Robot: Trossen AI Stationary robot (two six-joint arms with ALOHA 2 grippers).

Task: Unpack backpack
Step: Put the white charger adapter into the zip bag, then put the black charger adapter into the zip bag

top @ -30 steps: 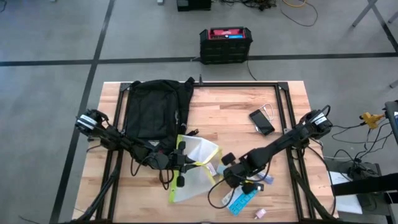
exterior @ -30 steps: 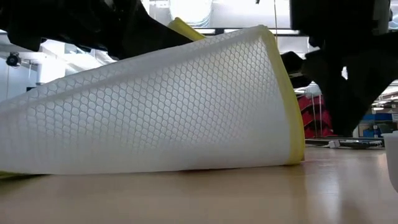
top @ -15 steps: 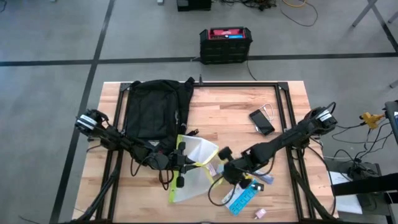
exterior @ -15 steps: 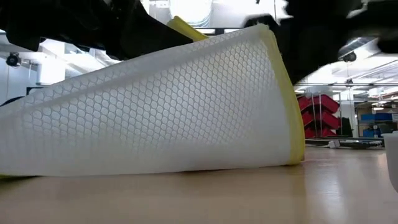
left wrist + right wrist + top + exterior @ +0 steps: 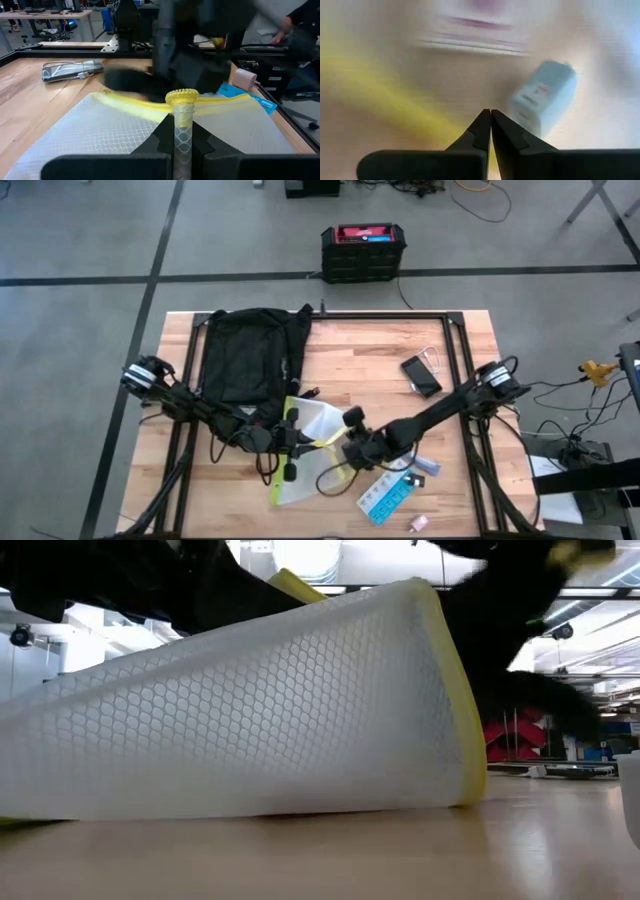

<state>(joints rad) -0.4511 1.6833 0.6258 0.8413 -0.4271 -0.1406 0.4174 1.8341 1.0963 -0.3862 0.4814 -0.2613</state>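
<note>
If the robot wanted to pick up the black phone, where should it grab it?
Probably across its two long edges, coming straight down from above. The phone lies flat on the table, slanted, so only its narrow sides offer a pinch. The right end effector is nearer to it than the left end effector.

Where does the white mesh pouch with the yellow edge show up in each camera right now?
High view: mesh pouch lies low-centre on the table, between the two hands.
Low view: the pouch fills most of the picture.
Left wrist view: the pouch spreads out ahead; the left hand pinches a fold of it.
Right wrist view: only a yellow smear; cannot confirm.
Shared landmark: the yellow edge.
</note>
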